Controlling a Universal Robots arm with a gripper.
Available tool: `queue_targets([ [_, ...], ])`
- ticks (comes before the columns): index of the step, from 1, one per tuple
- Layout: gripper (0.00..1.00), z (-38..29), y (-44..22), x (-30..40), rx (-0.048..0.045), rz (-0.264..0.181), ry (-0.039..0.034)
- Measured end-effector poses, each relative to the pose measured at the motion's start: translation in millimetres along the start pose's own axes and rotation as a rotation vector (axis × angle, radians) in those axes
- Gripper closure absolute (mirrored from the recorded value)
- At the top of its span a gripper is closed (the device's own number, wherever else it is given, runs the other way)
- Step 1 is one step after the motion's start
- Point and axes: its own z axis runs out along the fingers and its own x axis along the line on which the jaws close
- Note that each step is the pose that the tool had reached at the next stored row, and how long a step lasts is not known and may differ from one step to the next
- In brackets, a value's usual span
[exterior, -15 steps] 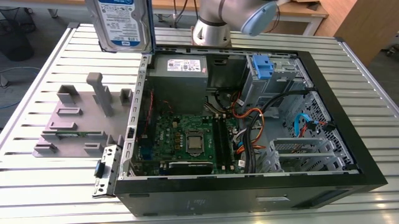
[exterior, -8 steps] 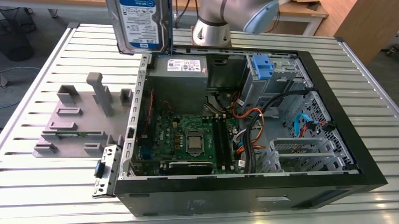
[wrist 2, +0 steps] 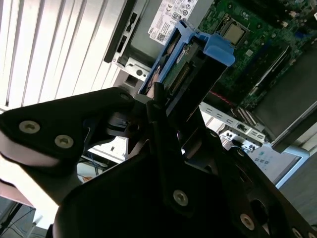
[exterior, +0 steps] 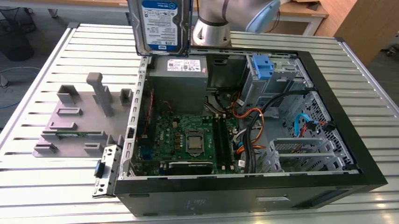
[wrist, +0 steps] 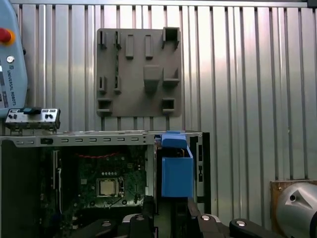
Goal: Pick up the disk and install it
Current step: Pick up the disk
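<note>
Disk [exterior: 160,25] is off the counter [exterior: 56,186], held upright in the air with its white-and-blue label facing the exterior camera. It hangs over the open case [exterior: 349,140], at the end where the power supply [exterior: 177,70] sits, just above it. The arm [exterior: 215,21] is right beside the disk, on the exterior view's right.

In the second wrist view the black fingers [wrist 2: 159,116] are clamped narrow on one end of the disk [wrist 2: 178,79]. Its blue carrier [wrist 2: 218,49] sticks out past them, with the motherboard [wrist 2: 247,29] beyond. In the first wrist view the carrier [wrist: 177,173] shows edge-on just beyond the fingers [wrist: 141,220], over the case wall.

The case lies on its side with the side panel off, taking up most of the counter's middle. A bare blue bracket [exterior: 264,67] stands in the drive cage, well apart from the disk.

A grey fixture plate [exterior: 78,121] with raised blocks rests on the counter between the case and the counter edge on the exterior view's left. A small metal flap is swung open, still attached to the edge of the case.
</note>
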Motion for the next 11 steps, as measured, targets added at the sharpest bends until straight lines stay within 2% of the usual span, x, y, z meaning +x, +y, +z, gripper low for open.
queue_targets([
  [11,0.65,-0.4,-50.2,1.4,-0.0001,0.000,-0.0001],
])
